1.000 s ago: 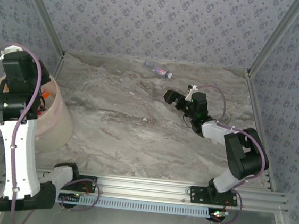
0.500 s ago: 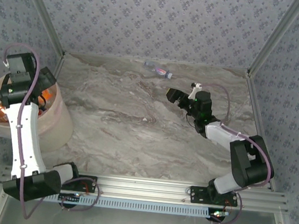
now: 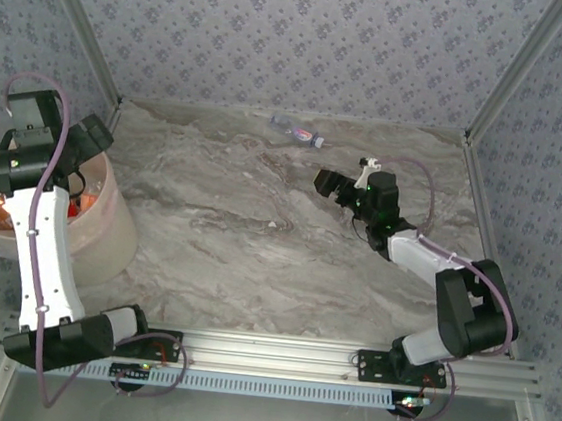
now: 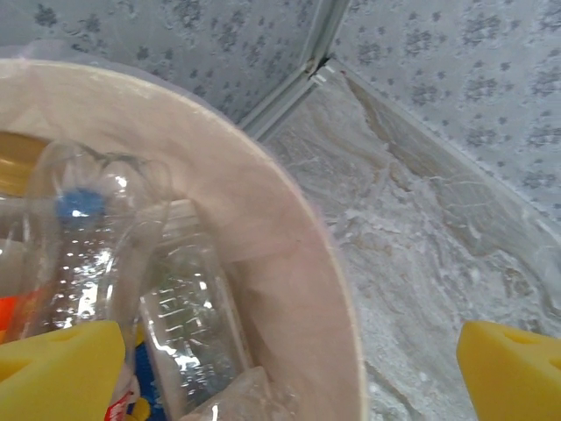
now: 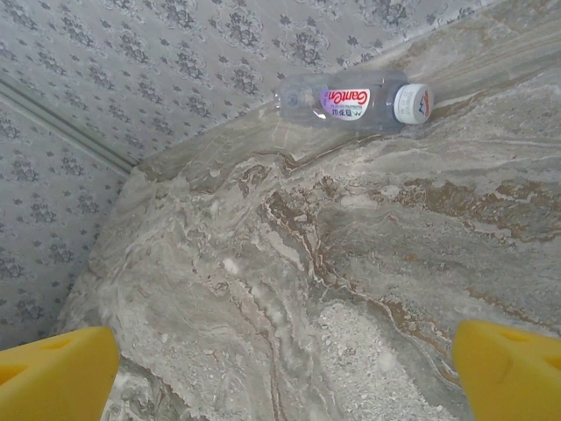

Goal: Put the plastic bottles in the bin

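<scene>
Left fingers (image 4: 57, 368) are held wide, empty, over the round pinkish-beige plastic bin (image 4: 302, 263). Right fingers (image 5: 53, 364) are spread wide, apparently to grasp the clear white-capped bottle (image 5: 355, 103).

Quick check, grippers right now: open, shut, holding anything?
Left gripper: open, empty, over the rim of the bin.
Right gripper: open, empty, pointed toward a bottle it is not touching.
</scene>
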Robot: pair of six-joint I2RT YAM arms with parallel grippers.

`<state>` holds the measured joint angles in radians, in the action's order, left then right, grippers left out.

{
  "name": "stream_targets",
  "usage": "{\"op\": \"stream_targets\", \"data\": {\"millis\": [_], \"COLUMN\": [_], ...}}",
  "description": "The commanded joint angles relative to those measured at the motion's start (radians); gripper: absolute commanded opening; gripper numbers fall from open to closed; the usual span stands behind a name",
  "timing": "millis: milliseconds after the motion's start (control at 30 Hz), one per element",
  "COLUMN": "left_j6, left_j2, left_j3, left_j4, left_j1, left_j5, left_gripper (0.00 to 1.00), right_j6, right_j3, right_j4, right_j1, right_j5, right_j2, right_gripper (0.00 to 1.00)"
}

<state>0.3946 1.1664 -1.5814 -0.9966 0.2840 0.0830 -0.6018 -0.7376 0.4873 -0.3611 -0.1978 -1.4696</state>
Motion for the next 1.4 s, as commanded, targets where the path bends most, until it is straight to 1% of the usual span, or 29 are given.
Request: {"op": "stream_targets", "data": {"millis": [0, 133, 367, 467, 533, 633, 767, 867, 933, 1000, 1133, 1300, 1367], "left_j6": [0.021, 0.035, 0.040, 0.031, 0.025, 0.048, 0.065, 0.061, 0.055, 0.046, 0.011, 0.002, 0.000], "left_j2": [-0.050, -0.044, -0.014, 0.000, 0.009, 0.016, 0.025, 0.030, 0.032, 0.037, 0.051, 0.062, 0.064], "left_j3": [0.025, 0.025, 0.008, 0.002, 0.021, 0.075, 0.123, 0.152, 0.171, 0.186, 0.205, 0.210, 0.214], "left_j4": [0.072, 0.103, 0.181, 0.230, 0.290, 0.390, 0.457, 0.492, 0.509, 0.516, 0.518, 0.511, 0.509], "left_j1": [-0.045, -0.143, -0.324, -0.388, -0.420, -0.457, -0.490, -0.512, -0.529, -0.544, -0.574, -0.579, -0.580], "left_j5": [-0.070, -0.056, -0.040, -0.104, -0.182, -0.219, -0.249, -0.278, -0.283, -0.284, -0.282, -0.258, -0.254], "left_gripper": [0.98, 0.98, 0.98, 0.98, 0.98, 0.98, 0.98, 0.98, 0.98, 0.98, 0.98, 0.98, 0.98], "right_j6": [0.064, 0.127, 0.187, 0.214, 0.238, 0.265, 0.300, 0.390, 0.494, 0.574, 0.714, 0.820, 0.871], "right_j3": [-0.027, -0.048, -0.089, -0.103, -0.119, -0.149, -0.228, -0.333, -0.427, -0.522, -0.681, -0.875, -0.944], "right_j4": [-0.057, -0.123, -0.166, -0.178, -0.182, -0.190, -0.257, -0.363, -0.469, -0.535, -0.596, -0.648, -0.681], "right_j1": [0.006, 0.010, 0.025, 0.036, 0.049, 0.072, 0.100, 0.118, 0.128, 0.130, 0.144, 0.171, 0.176], "right_j5": [0.030, 0.042, 0.029, 0.028, 0.005, -0.042, -0.068, -0.132, -0.184, -0.189, -0.173, -0.205, -0.240], "right_j2": [0.049, 0.063, 0.059, 0.047, 0.032, -0.001, -0.059, -0.135, -0.199, -0.253, -0.372, -0.530, -0.584], "right_gripper": [1.00, 1.00, 1.00, 1.00, 1.00, 1.00, 1.00, 1.00, 1.00, 1.00, 1.00, 1.00, 1.00]}}
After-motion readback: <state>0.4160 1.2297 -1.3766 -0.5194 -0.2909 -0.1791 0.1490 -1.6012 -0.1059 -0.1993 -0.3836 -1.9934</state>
